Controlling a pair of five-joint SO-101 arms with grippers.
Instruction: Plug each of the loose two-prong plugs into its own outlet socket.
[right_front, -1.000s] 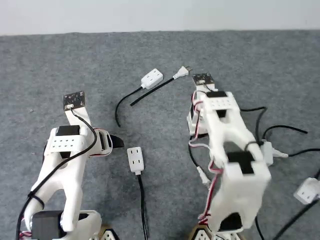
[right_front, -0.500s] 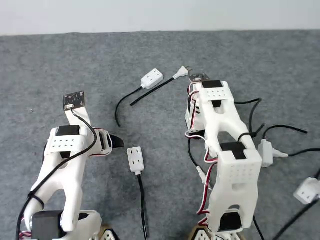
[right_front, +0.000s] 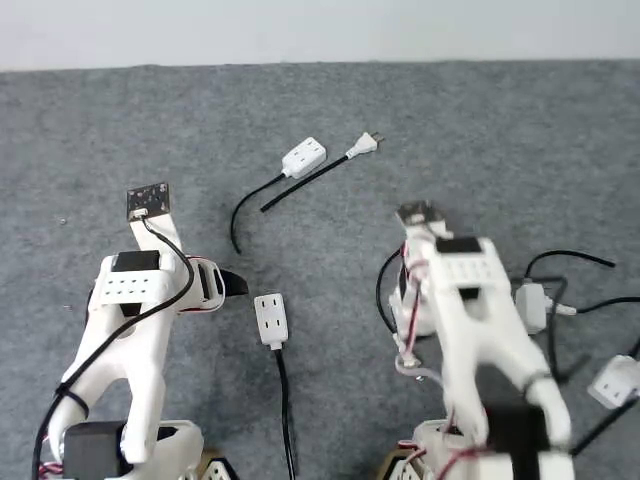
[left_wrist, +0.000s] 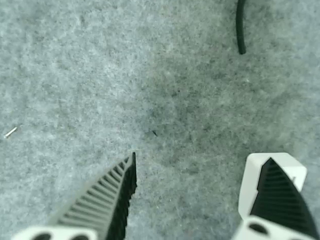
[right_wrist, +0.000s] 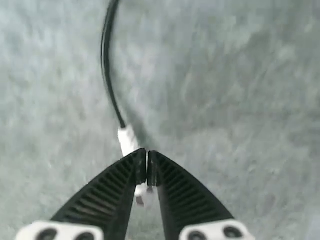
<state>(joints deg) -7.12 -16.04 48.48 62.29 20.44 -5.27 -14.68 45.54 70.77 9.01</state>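
A white two-prong plug (right_front: 365, 144) on a black cord lies at the far middle of the grey carpet, beside a white outlet socket (right_front: 305, 156). A second outlet socket (right_front: 270, 318) lies near the middle front. My left gripper (right_front: 228, 283) stands open just left of that socket, and in the left wrist view the left gripper (left_wrist: 200, 160) spans bare carpet. My right gripper (right_wrist: 146, 152) is shut, tips together. Another white plug (right_wrist: 128, 140) on a black cord (right_wrist: 111, 75) lies on the carpet right under those tips, apparently not held.
Two more white outlet blocks (right_front: 532, 305) (right_front: 615, 380) and looping black cords (right_front: 570, 258) lie at the right edge beside the right arm (right_front: 470, 300). A black cord end (left_wrist: 241, 30) lies ahead of the left gripper. Grey carpet (right_front: 120, 120) stretches to the far left.
The right arm has drawn back from the far plug toward the near side, so its wrist is now over the front right. The left arm has kept still.
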